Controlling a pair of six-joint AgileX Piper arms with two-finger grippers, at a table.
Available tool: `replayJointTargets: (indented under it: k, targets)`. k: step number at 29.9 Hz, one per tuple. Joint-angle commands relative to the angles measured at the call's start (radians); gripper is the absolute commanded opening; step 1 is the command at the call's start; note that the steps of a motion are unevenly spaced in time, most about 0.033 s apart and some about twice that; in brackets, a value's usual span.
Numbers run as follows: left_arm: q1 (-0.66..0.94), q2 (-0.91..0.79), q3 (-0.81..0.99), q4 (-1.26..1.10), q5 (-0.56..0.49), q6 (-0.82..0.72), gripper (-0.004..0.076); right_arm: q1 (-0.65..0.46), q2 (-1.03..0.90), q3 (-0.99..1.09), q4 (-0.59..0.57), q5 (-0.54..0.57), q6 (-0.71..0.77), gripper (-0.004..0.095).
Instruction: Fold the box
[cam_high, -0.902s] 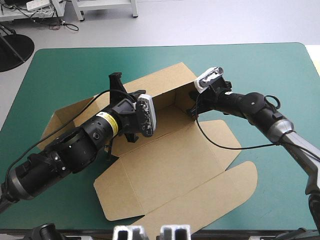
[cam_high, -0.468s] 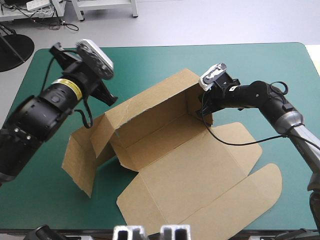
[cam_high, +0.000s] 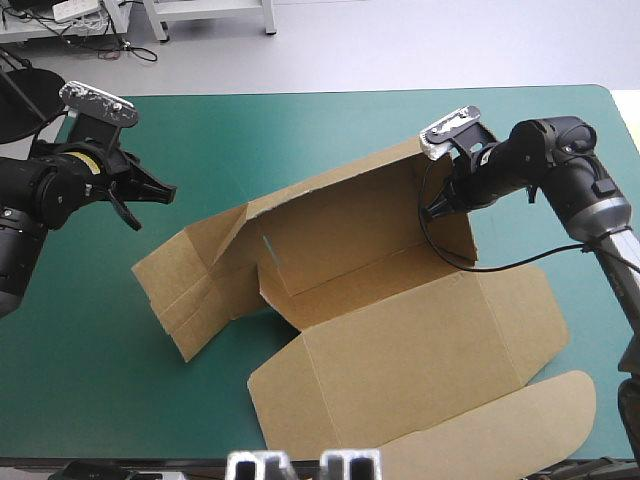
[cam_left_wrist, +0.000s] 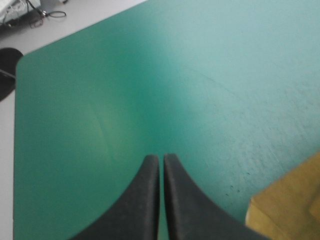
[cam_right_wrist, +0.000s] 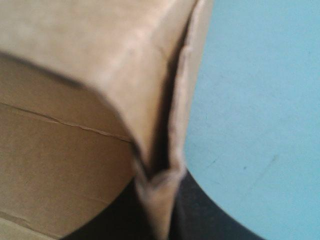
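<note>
The brown box (cam_high: 400, 340) lies mid-table with its long back wall raised and its lid flat toward the front edge. Its left end flaps (cam_high: 185, 285) stand half up. My right gripper (cam_high: 437, 205) is shut on the box at the raised right end wall. In the right wrist view two layers of board (cam_right_wrist: 165, 150) run down between the black fingers (cam_right_wrist: 200, 210). My left gripper (cam_high: 165, 192) hangs over bare cover to the left of the box, shut on nothing. Its fingertips (cam_left_wrist: 150, 165) meet, and a box corner (cam_left_wrist: 292, 205) shows beside them.
Bare teal-green cover (cam_high: 300, 130) stretches behind the box and along the table's left side (cam_high: 70, 330). The lid's rounded tab (cam_high: 520, 420) reaches past the front edge. The table's right edge (cam_high: 625, 110) lies just beyond the right arm.
My left gripper has left the box and swung out to the table's left. The right gripper has kept its hold and moved right, and the box has come with it, its back wall now standing higher.
</note>
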Motion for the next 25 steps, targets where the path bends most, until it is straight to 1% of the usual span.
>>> replayJointTargets:
  k: [1,3,5,7,10,14,16,18,21,23,25]
  targets:
    - [0.009,-0.024,-0.033,-0.021,0.03,-0.001,0.0013,0.001,0.005,-0.036,0.027,0.122,0.047,-0.002]
    - [0.009,-0.024,-0.033,-0.013,0.061,-0.004,0.0013,0.001,0.04,-0.036,0.027,0.122,0.064,-0.002]
    - [0.009,-0.024,-0.033,-0.015,0.068,-0.013,0.0013,0.001,0.085,-0.036,0.027,0.122,0.064,-0.002]
    - [0.009,-0.024,-0.033,-0.026,0.068,-0.013,0.0013,0.001,0.133,-0.045,0.027,0.122,0.067,-0.002]
    - [0.009,-0.024,-0.033,-0.043,0.068,-0.02,0.0009,0.001,0.209,-0.081,0.026,0.122,0.116,-0.002]
    - [0.009,-0.024,-0.033,-0.059,0.049,-0.02,-0.001,0.001,0.293,-0.159,0.037,0.122,0.123,-0.0019]
    - [0.009,-0.024,-0.033,-0.059,0.035,-0.02,-0.001,0.001,0.319,-0.202,0.037,0.122,0.123,0.0004]
    - [0.009,-0.024,-0.033,-0.055,0.025,-0.02,-0.001,0.001,0.33,-0.239,0.037,0.114,0.125,0.0073]
    - [0.009,-0.024,-0.033,-0.055,0.017,-0.02,-0.001,0.001,0.331,-0.294,0.037,0.082,0.151,0.0229]
    - [0.009,-0.024,-0.033,-0.051,0.017,-0.02,-0.001,0.001,0.331,-0.353,0.038,0.099,0.165,0.0382]
    - [0.009,-0.024,-0.033,-0.032,0.017,-0.02,-0.001,0.001,0.328,-0.42,0.042,0.125,0.168,0.0505]
